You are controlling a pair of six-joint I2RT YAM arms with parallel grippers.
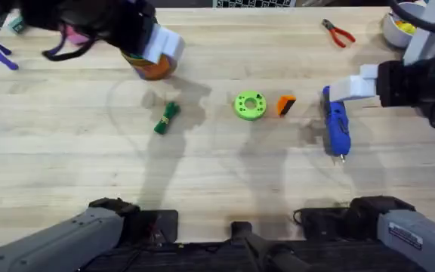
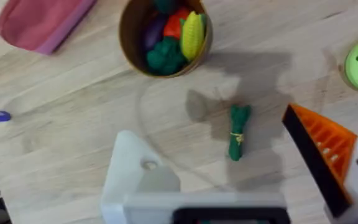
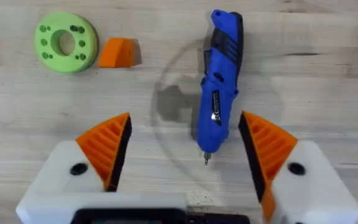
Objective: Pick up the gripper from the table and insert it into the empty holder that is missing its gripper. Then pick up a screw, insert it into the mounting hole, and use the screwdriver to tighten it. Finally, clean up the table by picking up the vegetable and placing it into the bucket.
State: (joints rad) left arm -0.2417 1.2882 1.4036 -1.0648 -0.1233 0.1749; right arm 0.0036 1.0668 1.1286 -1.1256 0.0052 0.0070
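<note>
Robotics lab bench: pale wood table (image 1: 217, 189), red-handled pliers (image 1: 338, 33), blue electric screwdriver (image 1: 336, 128), toy vegetables in a bucket (image 2: 165, 34), two arm bases.

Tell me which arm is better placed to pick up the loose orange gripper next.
Right, probably. The right gripper hovers open over the screwdriver, with the gripper just beside it near the green disc. The left gripper, missing one orange pad, hangs by the bucket, farther off.

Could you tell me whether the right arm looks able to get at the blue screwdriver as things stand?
Probably yes: the right gripper hangs open directly over the screwdriver, which lies flat on the table between the fingers with nothing on it.
</note>
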